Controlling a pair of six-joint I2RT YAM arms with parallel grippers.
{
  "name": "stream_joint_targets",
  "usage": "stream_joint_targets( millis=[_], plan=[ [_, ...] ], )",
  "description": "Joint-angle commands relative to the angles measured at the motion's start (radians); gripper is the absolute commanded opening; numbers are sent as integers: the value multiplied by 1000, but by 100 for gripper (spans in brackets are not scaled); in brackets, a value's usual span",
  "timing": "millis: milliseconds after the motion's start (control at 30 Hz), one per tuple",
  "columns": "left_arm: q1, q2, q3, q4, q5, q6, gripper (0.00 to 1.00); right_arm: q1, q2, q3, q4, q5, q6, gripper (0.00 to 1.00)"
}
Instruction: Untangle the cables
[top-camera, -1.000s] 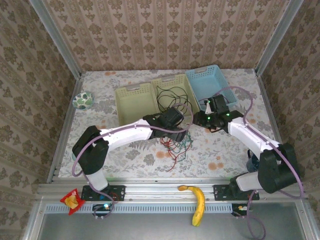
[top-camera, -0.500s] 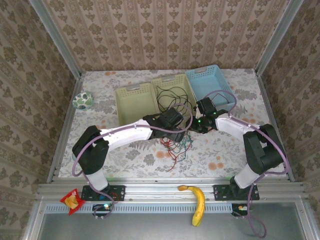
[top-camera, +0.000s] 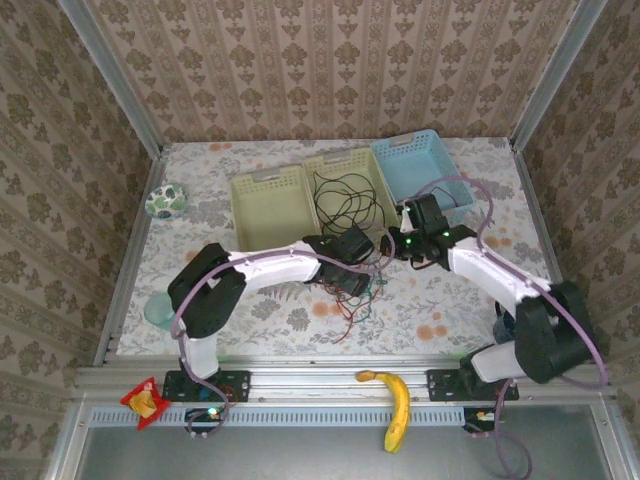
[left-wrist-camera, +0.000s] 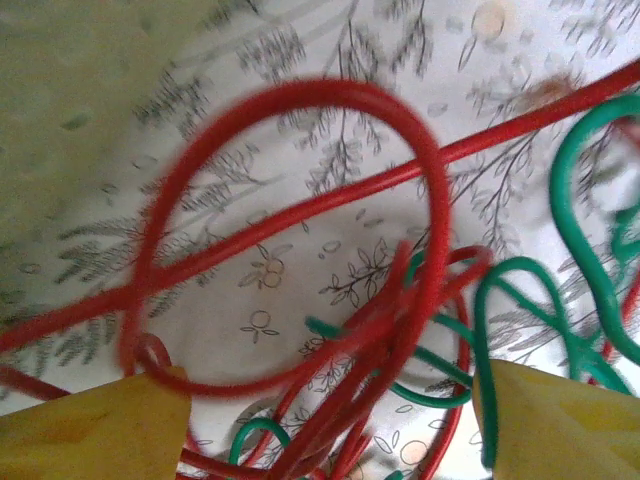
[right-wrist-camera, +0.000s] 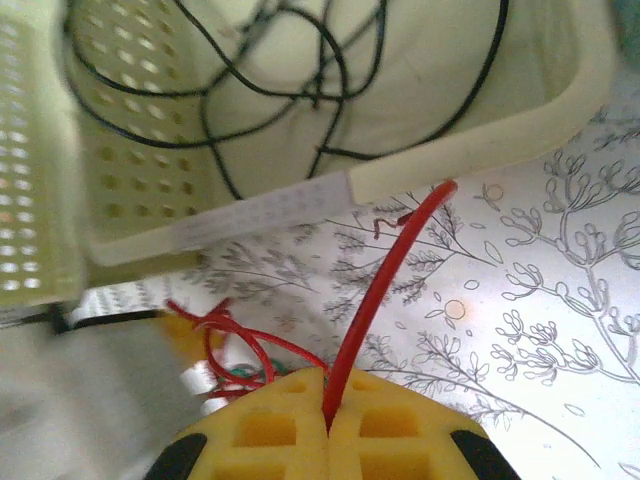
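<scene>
The red cable (left-wrist-camera: 430, 170) and the green cable (left-wrist-camera: 520, 290) lie in a tangle on the flowered cloth (top-camera: 350, 295). My left gripper (left-wrist-camera: 330, 440) hangs low over that tangle, open, with red and green strands running between its yellow fingertips (left-wrist-camera: 90, 430). In the top view the left gripper (top-camera: 357, 278) sits at the tangle's upper edge. My right gripper (right-wrist-camera: 328, 400) is shut on one end of the red cable (right-wrist-camera: 385, 290), which sticks out straight from the jaws. The black cable (right-wrist-camera: 300, 90) lies looped inside the middle pale basket (top-camera: 372, 170).
Three baskets stand in a row at the back: two pale yellow-green ones (top-camera: 262, 185) and a blue one (top-camera: 415, 150). A small patterned bowl (top-camera: 165, 200) sits at the far left. The basket's rim (right-wrist-camera: 470, 140) is close ahead of my right gripper.
My right gripper swung left toward the tangle, then drew back slightly to the right with the red cable. My left arm shifted right and its gripper dropped lower onto the tangle.
</scene>
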Motion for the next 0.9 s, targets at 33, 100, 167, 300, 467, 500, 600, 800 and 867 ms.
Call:
stream_joint_targets(
  millis=[33, 100, 167, 300, 467, 500, 600, 800, 867],
  plan=[
    [-6, 43, 36, -41, 33, 31, 71, -40, -134, -10, -73, 51, 7, 0],
    [-6, 63, 30, -40, 39, 32, 69, -58, -189, 3, -86, 85, 15, 0],
    [-5, 81, 25, -39, 61, 36, 68, -72, -234, 22, -96, 128, 22, 0],
    [-5, 101, -5, -25, 70, 26, 68, -83, -310, 68, -112, 260, 25, 0],
    [-6, 87, -47, -5, 67, 7, 72, -105, -384, 129, -125, 478, -15, 0],
    [-5, 80, -56, 1, 69, 3, 73, -112, -394, 142, -126, 515, -26, 0],
    [-6, 66, -75, 5, 68, 1, 77, -135, -413, 181, -131, 601, -58, 0],
    [-3, 59, -94, 2, 54, 1, 79, -188, -451, 225, -91, 634, -72, 0],
    [-2, 59, -96, 3, 53, 2, 79, -201, -464, 233, -75, 641, -67, 0]
  ],
)
